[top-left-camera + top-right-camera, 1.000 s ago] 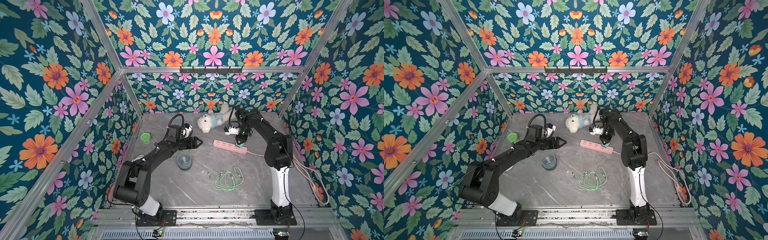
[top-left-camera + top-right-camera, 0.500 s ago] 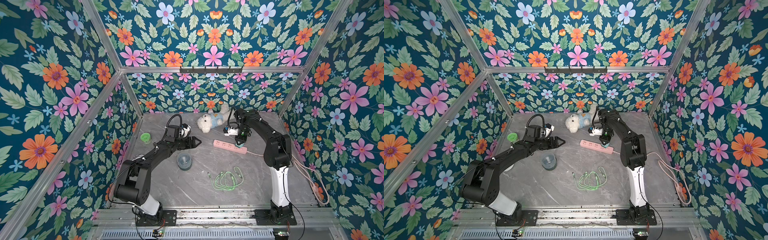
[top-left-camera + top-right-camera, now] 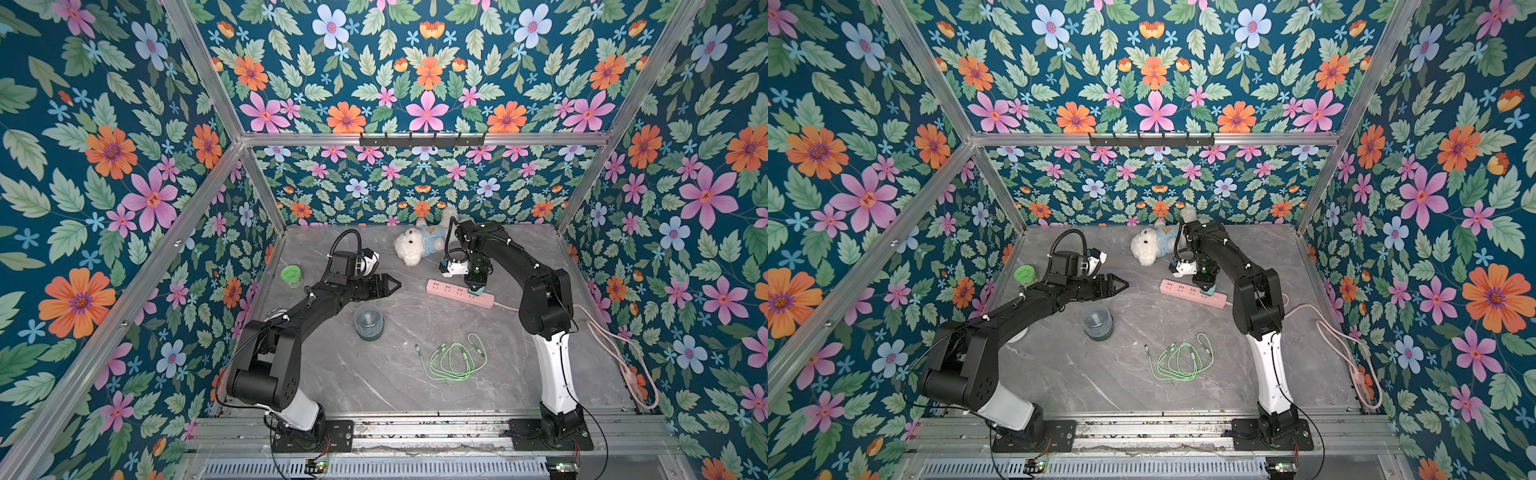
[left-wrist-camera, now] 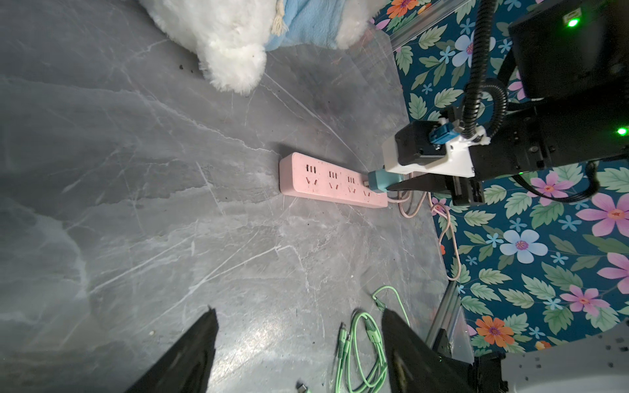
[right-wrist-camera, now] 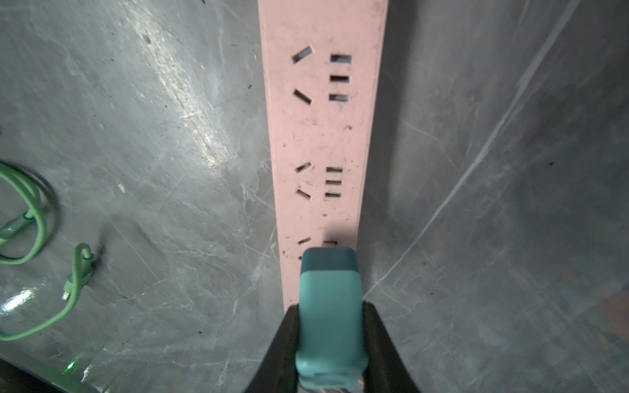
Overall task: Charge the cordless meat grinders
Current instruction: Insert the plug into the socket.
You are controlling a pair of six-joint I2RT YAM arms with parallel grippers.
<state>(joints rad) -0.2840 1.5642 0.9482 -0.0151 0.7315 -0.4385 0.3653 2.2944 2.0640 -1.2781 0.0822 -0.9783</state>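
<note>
Two arms work over the grey marble tabletop [image 3: 374, 382]. We see the right gripper [image 5: 330, 308] pinched on a teal charger adapter [image 5: 328, 272], one finger on each side of it. It holds the adapter down against the cord end of the pink power strip [image 3: 449, 291], over the last socket. We cannot tell whether the prongs are seated.

The left gripper [image 4: 297, 311] has its jaws spread wide with nothing between them. It hangs above the table and points toward the power strip, well apart from it.

We find the cordless meat grinder [image 3: 368, 322] standing upright on the tabletop, on the near side of the left gripper and close to that arm. Nothing touches it, and in both top views its domed grey-blue top faces up.

A green charging cable [image 3: 453, 357] lies in loose coils on the table between the grinder and the right arm, touching neither. Its plug ends lie free.

At the back of the table a white plush dog [image 3: 415, 247] in a blue shirt lies on its side. A green-lidded jar [image 3: 292, 275] stands near the left wall, behind the left arm.
</note>
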